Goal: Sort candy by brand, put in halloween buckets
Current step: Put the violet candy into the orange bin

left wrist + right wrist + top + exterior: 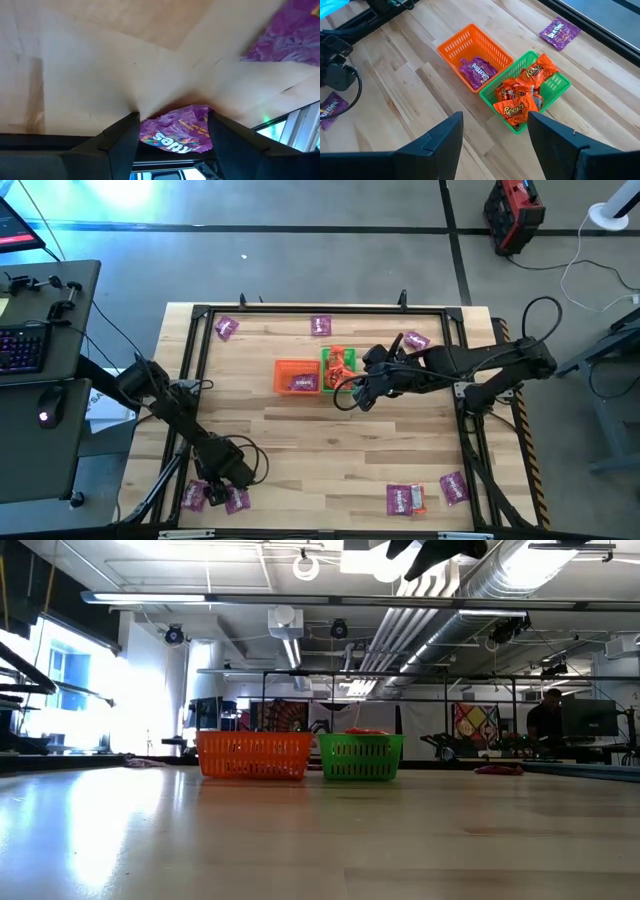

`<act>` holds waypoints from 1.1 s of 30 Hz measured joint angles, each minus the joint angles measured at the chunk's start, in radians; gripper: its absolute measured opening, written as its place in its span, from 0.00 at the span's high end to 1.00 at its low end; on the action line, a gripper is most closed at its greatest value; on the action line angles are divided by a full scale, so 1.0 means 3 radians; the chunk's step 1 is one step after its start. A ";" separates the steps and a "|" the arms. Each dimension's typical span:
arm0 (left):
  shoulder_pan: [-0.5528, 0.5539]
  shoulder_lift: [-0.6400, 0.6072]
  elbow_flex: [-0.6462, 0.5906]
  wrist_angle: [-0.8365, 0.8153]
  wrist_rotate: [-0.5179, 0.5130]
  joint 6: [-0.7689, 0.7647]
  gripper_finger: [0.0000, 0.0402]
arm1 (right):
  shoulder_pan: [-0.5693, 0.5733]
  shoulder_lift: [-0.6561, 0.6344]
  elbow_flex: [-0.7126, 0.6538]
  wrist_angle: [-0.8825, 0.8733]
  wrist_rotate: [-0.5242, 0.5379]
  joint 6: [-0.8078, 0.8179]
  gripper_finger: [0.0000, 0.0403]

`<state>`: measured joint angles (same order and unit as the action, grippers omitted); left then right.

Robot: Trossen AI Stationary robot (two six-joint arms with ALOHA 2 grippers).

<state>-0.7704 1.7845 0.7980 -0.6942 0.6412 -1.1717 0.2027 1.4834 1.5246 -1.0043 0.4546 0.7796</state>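
Note:
The orange bucket [297, 376] holds a purple packet [479, 70]. The green bucket [338, 368] beside it holds several orange-red packets [520, 97]. Both buckets stand mid-table and show in the low view [255, 755] [360, 757]. My left gripper [213, 483] is low at the near left corner, open, with its fingers on either side of a purple packet [175, 135] lying flat on the table. A second purple packet [292, 35] lies close by. My right gripper [347, 395] is open and empty above the table, just right of the green bucket [495, 135]. My left gripper's fingers [125, 137] stand at the two sides of the purple packet's near end [150, 131], pointing down at the table. Whether they touch it I cannot tell. The packet lies flat on the wood.
Purple packets lie along the far edge [226, 327] [320, 326] [417, 340]. At the near right lie more purple packets [455, 487] [400, 500] and an orange-red one [418, 500]. A black frame [200, 315] borders the table. Bare wood lies in the middle near part.

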 joint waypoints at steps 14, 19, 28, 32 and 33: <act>0.0077 -0.0216 -0.0047 -0.0150 -0.0182 0.0604 0.97 | 0.0001 0.0000 0.0000 -0.0046 -0.0003 -0.0011 0.46; 0.0374 -0.0647 -0.0038 -0.0224 -0.0434 0.0806 1.00 | 0.0000 0.0000 0.0000 -0.0052 -0.0003 -0.0012 0.46; 0.1455 -0.1732 0.0438 -0.0430 -0.1017 0.1415 1.00 | 0.0000 0.0000 0.0000 -0.0051 -0.0005 0.0020 0.46; 0.1939 -0.2030 0.0672 -0.0352 -0.1806 0.1860 1.00 | 0.0000 0.0000 0.0000 -0.0050 -0.0004 0.0094 0.46; 0.2036 -0.2067 0.0705 -0.0269 -0.2027 0.2016 1.00 | 0.0000 0.0000 0.0000 -0.0046 -0.0003 0.0097 0.46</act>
<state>-0.1597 1.1645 1.0095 -0.7750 0.0331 -0.5669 0.2028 1.4834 1.5246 -1.0180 0.4536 0.8088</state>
